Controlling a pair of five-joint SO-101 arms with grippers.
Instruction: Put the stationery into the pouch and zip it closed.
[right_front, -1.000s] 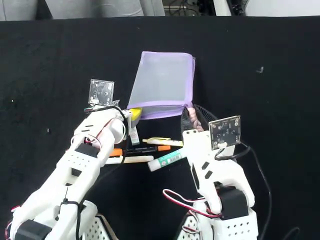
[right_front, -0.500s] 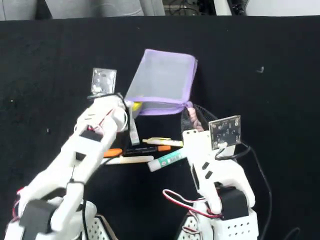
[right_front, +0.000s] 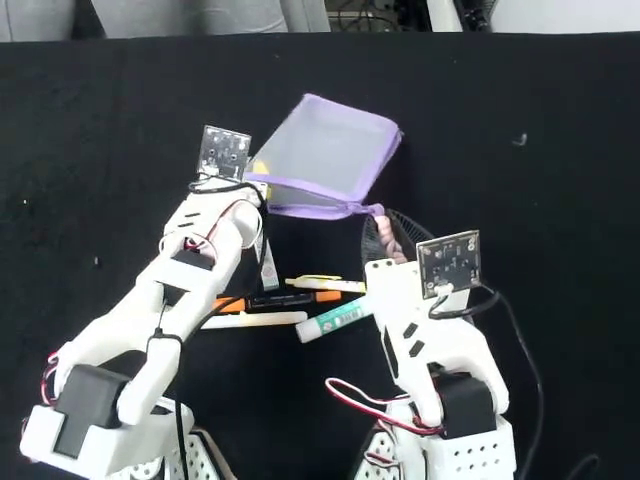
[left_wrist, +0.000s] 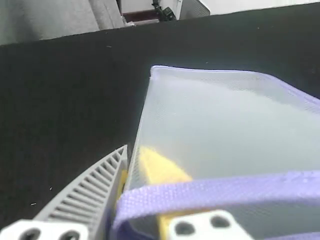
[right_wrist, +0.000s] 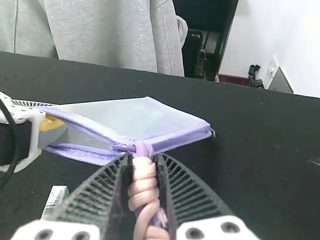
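1. Work surface: a black table (right_front: 520, 250) carries all items.
2. Pouch (right_front: 330, 150): translucent with purple trim, lying beyond both arms near the table's middle. Its zipped edge faces the arms and runs slantwise between the two grippers. The mouth stands open at the end by the left arm.
3. Left gripper (right_front: 255, 178): positioned at the open end of the pouch. In the left wrist view its jaws are nearly closed on the pouch's thin edge, and a yellow item (left_wrist: 160, 172) shows through the pouch wall. The purple zip band (left_wrist: 225, 187) crosses just in front of that item.
4. Right gripper (right_wrist: 142, 160): positioned at the opposite end of the zipped edge. Its jaws are clamped on a pink cord (right_wrist: 142, 187), which is tied to the purple trim at that corner.
5. Stationery outside the pouch: a loose cluster on the table between the two arms, short of the pouch.
   - an orange marker (right_front: 318, 296);
   - a black pen (right_front: 280, 300), just beside it;
   - a pale pen (right_front: 258, 320);
   - a green-and-white marker (right_front: 335, 318), lying slantwise near the right arm;
   - a yellow-tipped pen (right_front: 328, 284).
6. Zip condition: not closed.
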